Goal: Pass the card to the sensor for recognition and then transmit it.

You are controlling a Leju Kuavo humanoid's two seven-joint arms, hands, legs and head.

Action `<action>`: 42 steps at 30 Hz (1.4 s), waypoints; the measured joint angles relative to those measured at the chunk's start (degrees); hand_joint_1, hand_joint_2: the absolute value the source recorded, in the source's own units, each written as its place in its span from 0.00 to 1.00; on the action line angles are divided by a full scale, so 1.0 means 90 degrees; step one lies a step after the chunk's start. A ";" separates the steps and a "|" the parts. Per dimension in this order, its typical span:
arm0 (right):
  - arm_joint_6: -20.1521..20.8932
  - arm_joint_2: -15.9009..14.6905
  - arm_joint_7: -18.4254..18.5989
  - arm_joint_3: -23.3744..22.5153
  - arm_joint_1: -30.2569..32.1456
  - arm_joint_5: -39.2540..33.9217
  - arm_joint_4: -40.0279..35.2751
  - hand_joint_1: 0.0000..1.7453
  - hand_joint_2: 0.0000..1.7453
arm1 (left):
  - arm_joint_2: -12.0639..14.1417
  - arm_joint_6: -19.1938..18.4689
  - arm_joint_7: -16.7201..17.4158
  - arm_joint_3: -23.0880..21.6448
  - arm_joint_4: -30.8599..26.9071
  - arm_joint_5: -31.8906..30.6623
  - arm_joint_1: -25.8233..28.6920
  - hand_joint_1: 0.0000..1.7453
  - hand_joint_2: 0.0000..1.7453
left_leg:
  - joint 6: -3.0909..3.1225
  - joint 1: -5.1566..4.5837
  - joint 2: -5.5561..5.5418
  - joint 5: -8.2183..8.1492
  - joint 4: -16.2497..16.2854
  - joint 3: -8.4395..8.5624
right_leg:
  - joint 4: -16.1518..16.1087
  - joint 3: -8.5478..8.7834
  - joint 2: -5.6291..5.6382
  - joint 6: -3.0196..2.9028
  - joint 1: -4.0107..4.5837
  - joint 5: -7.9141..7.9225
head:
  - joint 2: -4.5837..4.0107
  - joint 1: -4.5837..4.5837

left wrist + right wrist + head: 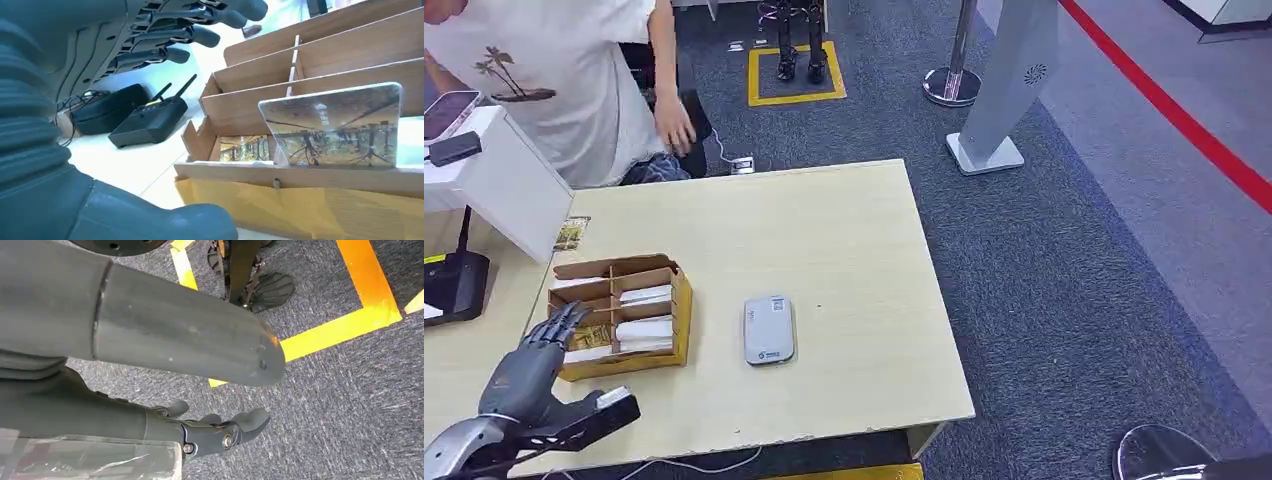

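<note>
A partitioned cardboard box (680, 312) stands on the left of the wooden table (844, 240), with white cards (645, 335) and a picture card (592, 336) in its slots. In the left wrist view the picture card (332, 125) stands upright in a near slot of the box (325, 55). My left hand (536, 362) hovers at the box's near left corner with fingers (195, 35) spread and nothing held. A grey sensor pad (769, 329) lies flat to the right of the box. My right hand (215, 432) hangs over the carpet, loose and empty.
A person in a white shirt (554, 70) sits at the table's far left. A white stand (504, 180) and a black base (454, 285) sit to the left of the box, and a black radio (150, 120) lies beside it. A stanchion (954, 80) and a grey sign (1009, 90) stand on the carpet beyond.
</note>
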 joint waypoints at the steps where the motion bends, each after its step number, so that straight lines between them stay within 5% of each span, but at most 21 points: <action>1: 0.0000 -0.0002 0.0002 0.0012 -0.0004 0.0000 0.0000 0.00 0.00 | 0.0000 -0.0027 0.0000 0.0000 0.0000 0.0015 -0.0014 0.00 1.00 | 0.0000 0.0000 0.0000 0.0000 0.0000 0.0000 | 0.0000 0.0000 0.0000 0.0000 0.0000 0.0000 | 0.0000 0.0002; 10: 0.0000 -0.0002 0.0041 0.0105 -0.0066 0.0000 -0.0002 0.00 0.00 | -0.0002 -0.0345 -0.0012 -0.0044 0.0041 0.0022 -0.0380 0.00 1.00 | 0.0000 0.0000 0.0000 0.0000 0.0001 0.0000 | 0.0000 -0.0001 -0.0001 0.0000 0.0000 0.0000 | 0.0000 0.0000; 22: -0.0007 -0.0002 0.0131 0.0253 -0.0136 0.0000 -0.0010 0.00 0.00 | -0.0005 -0.0515 -0.0073 -0.0687 0.0325 0.0134 -0.1114 0.00 1.00 | -0.0001 0.0000 0.0002 0.0003 0.0002 0.0002 | -0.0001 -0.0002 0.0002 -0.0003 0.0000 0.0003 | 0.0000 0.0002; 34: -0.0010 -0.0002 0.0143 0.0301 -0.0160 0.0000 -0.0012 0.00 0.00 | 0.0012 -0.0515 -0.0073 -0.0967 0.0376 0.0175 -0.1177 0.00 1.00 | -0.0002 0.0000 0.0002 0.0002 0.0001 0.0001 | 0.0000 -0.0002 0.0002 -0.0002 0.0000 0.0002 | 0.0000 0.0000; 42: -0.0036 -0.0002 0.0185 0.0308 -0.0154 0.0000 -0.0012 0.00 0.00 | 0.0284 -0.0500 0.0119 -0.1015 0.0282 0.0340 -0.0943 0.00 1.00 | -0.0002 0.0000 0.0002 0.0002 0.0001 0.0001 | 0.0000 -0.0002 0.0003 -0.0001 0.0000 0.0000 | 0.0000 0.0002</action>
